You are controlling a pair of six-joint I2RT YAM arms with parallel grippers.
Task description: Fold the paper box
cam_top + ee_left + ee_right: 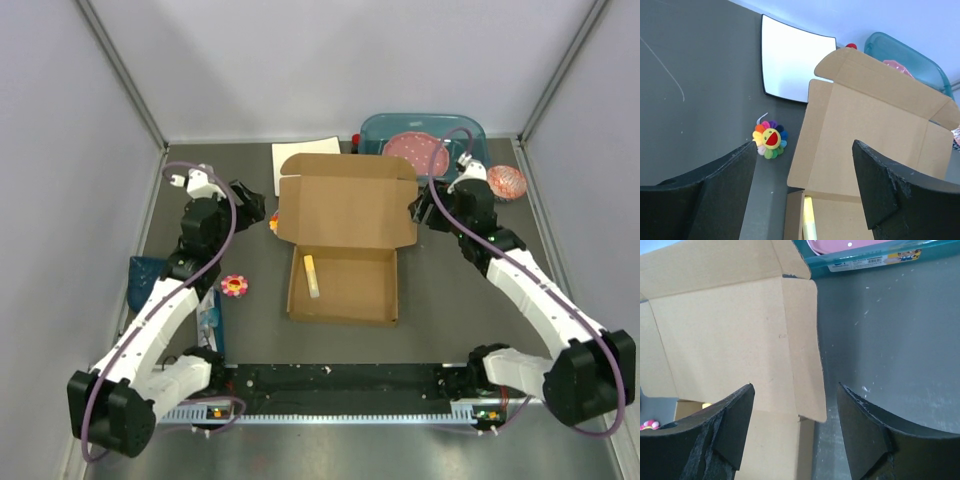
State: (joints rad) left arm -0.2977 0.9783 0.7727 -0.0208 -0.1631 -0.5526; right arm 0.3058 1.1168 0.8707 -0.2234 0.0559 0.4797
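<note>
The paper box (pixel 345 235) sits in the middle of the surface (pixel 450 300). Its shallow tray is already formed on the side nearer my bases, and its lid is thrown open toward the far wall, with a yellow stick (pixel 313 276) lying in the tray. My left fingers (pixel 715 195) are spread wide beside the lid's left edge with nothing between them. My right fingers (pixel 867 430) are spread the same way just off the lid's right side flap (pixel 807 350), also pinching nothing.

As I judge it, closing the lid is what remains, and the flaps are the weak spot. If I swing the lid over while its side flaps splay outward, they will land on top of the tray walls instead of inside them, and the lid will spring up or crease.

Pushing harder on one side would skew the light cardboard and send the whole box sliding. The rainbow flower toy (pixel 770 139) lies close to the left flap, so my left fingers could scoop it up along with the flap. The teal tub (pixel 385 130) and white sheet (pixel 300 155) crowd the lid's far edge, leaving little room to reach behind it.
</note>
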